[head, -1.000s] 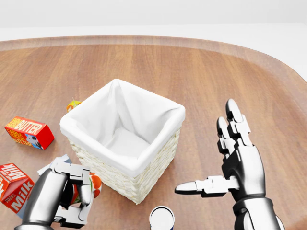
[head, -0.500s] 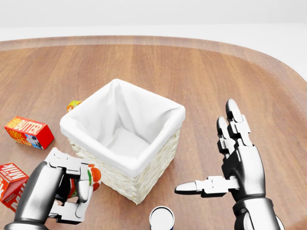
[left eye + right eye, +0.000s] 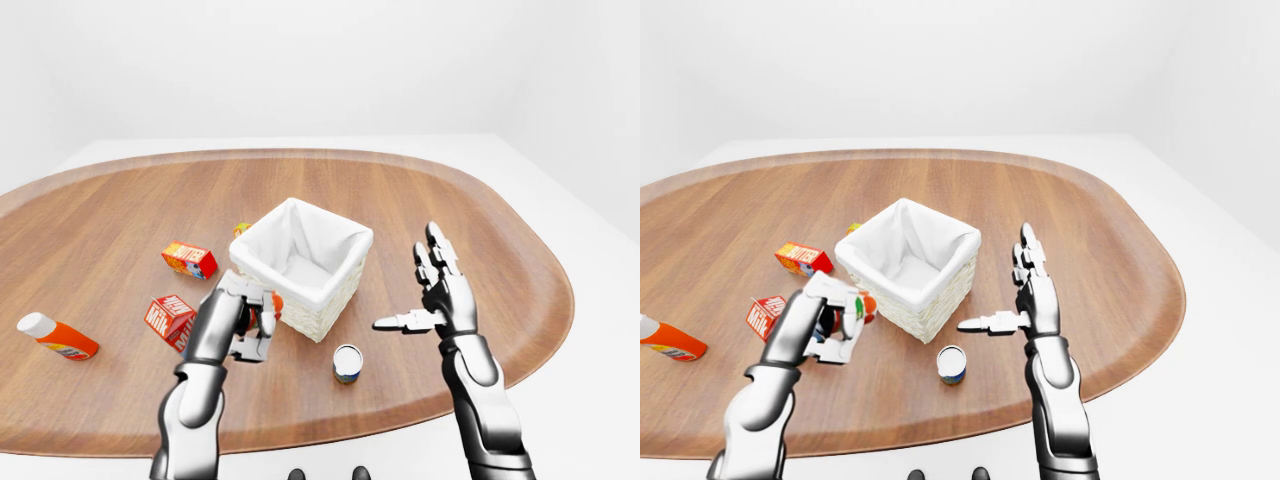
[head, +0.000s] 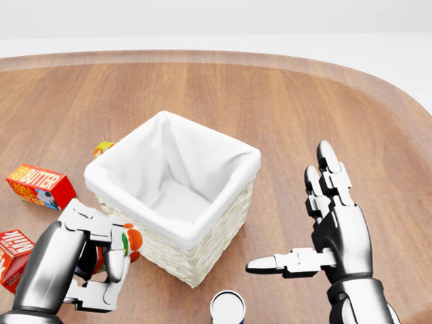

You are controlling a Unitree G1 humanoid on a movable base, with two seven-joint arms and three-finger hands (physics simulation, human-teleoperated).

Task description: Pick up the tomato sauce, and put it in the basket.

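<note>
The tomato sauce (image 4: 131, 244), a small red-orange container with a green mark, is in my left hand (image 4: 101, 264). The fingers are shut round it and hide most of it. It hangs just off the table, close against the lower-left wall of the wicker basket (image 4: 174, 254), below the rim. The basket has a white cloth lining and nothing shows inside it. My right hand (image 4: 300, 216) hovers to the right of the basket, open, fingers spread and thumb pointing left, holding nothing.
A blue-and-white can (image 4: 227, 307) stands below the basket between my hands. A butter box (image 4: 40, 187) and a milk carton (image 4: 12, 260) lie at the left, with a small yellow item (image 4: 102, 147) behind the basket. An orange bottle (image 3: 58, 338) lies far left.
My left hand has risen a little with the tomato sauce and now sits higher against the basket's wall. The right hand and the other things have not moved.
</note>
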